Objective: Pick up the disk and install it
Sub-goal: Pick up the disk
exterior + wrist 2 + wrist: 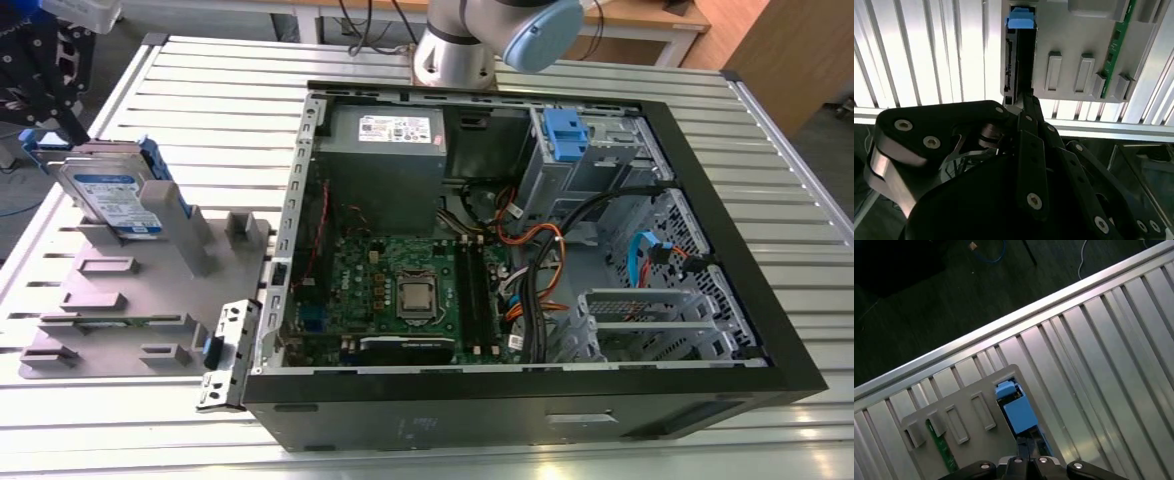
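Note:
The disk (118, 195) stands on end in a grey holder (134, 300) at the exterior view's left, outside the open computer case; its white-and-blue label shows. In both wrist views I look along its edge (1016, 55) to its blue end tab (1016, 412). My gripper (56, 125) hangs just above and behind the disk's upper end. Its black fingers (1026, 150) run together to a point at the gripper tip (1026, 97), right at the disk's near end, and the gripper (1028, 457) looks shut. I cannot tell whether it touches the disk.
The open computer case (534, 385) lies in the middle of the slatted metal table (200, 90), with a grey power-supply box (387, 140), a motherboard, cables and a blue clip (561, 135) at the drive bay. A green memory stick (1116, 50) sits in the holder.

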Controlling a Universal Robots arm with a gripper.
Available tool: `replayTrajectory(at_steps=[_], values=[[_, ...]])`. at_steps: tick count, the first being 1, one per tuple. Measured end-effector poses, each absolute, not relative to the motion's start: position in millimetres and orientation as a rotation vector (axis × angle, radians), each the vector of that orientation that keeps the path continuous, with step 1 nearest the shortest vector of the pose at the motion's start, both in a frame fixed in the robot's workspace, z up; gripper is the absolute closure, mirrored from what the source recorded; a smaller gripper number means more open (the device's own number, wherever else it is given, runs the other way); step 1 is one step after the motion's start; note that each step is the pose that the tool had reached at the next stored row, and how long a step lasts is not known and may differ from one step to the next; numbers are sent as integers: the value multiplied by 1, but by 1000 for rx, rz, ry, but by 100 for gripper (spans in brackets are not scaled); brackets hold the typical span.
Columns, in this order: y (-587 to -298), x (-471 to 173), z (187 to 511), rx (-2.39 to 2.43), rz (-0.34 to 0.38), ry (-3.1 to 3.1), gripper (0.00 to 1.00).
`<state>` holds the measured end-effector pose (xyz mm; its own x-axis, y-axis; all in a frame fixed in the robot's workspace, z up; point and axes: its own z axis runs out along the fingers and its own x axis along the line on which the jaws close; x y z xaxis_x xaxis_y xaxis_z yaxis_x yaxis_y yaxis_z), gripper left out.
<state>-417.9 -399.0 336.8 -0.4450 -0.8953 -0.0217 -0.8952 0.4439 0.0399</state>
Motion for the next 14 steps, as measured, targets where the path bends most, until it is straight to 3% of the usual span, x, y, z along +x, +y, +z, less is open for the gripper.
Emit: replayTrajectory(at_steps=[14], values=[[-399,-418,337,1885,-71,-2504,89]])
